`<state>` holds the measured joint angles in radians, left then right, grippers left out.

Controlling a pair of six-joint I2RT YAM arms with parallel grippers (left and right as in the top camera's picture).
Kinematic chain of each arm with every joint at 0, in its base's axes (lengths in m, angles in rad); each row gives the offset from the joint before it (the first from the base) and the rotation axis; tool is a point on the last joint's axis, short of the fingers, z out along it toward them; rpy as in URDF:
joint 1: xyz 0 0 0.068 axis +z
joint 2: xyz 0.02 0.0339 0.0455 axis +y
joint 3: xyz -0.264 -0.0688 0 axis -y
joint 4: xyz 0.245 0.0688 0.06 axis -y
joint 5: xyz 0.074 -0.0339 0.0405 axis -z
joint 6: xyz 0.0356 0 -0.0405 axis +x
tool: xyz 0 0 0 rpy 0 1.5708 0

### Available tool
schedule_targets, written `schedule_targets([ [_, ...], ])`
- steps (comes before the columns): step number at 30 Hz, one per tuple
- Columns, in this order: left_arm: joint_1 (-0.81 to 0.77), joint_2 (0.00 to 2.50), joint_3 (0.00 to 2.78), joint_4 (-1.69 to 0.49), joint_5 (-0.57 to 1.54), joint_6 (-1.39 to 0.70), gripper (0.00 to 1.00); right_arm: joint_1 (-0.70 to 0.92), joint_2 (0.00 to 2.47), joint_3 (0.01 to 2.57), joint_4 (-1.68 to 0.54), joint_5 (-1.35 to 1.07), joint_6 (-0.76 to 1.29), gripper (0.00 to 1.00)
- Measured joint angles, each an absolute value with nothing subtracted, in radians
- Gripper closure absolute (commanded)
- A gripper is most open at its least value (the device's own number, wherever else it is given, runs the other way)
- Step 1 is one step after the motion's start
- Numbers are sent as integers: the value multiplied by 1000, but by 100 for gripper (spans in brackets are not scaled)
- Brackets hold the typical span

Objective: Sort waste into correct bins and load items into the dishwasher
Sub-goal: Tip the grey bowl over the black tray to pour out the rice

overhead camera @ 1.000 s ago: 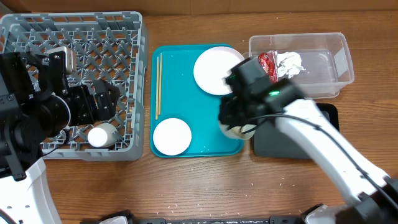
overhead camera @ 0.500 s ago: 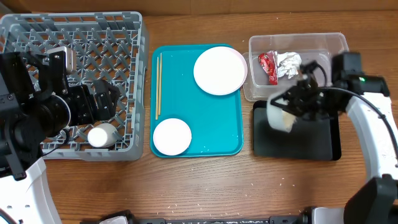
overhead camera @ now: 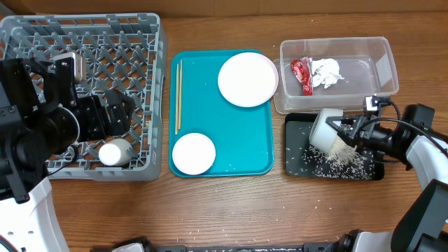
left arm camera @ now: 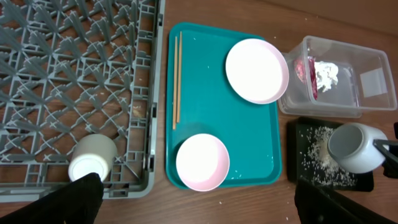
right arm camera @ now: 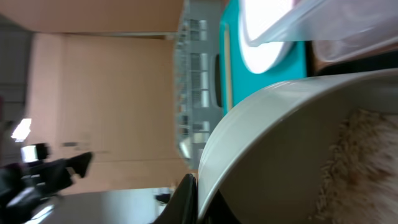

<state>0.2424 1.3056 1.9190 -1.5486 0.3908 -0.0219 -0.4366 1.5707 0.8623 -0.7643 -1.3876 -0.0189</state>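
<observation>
The right fingers (overhead camera: 353,130) clamp the rim of the grey-green bowl (overhead camera: 325,128), tipped over the black tray (overhead camera: 294,168) — so the rice (overhead camera: 343,157) pours out there. The left fingers (left arm camera: 81,200) hang spread wide, empty, above the dish rack (left arm camera: 74,74).

The left arm (overhead camera: 35,133) and right arm (overhead camera: 427,150) pair white links with black joints. A black cable (overhead camera: 392,124) loops along the right. The left gripper (overhead camera: 126,115) is black.
</observation>
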Motion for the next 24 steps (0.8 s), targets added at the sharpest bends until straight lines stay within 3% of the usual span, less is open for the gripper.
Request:
schedule_targets([
  [9, 242, 1306, 1919, -1549, 392, -22, 0, -464, 1571, 860, -785, -1515, -23, 96],
  [24, 242, 1306, 1919, -1549, 393, -22, 0, -462, 1571, 854, -833, -1472, -72, 96],
])
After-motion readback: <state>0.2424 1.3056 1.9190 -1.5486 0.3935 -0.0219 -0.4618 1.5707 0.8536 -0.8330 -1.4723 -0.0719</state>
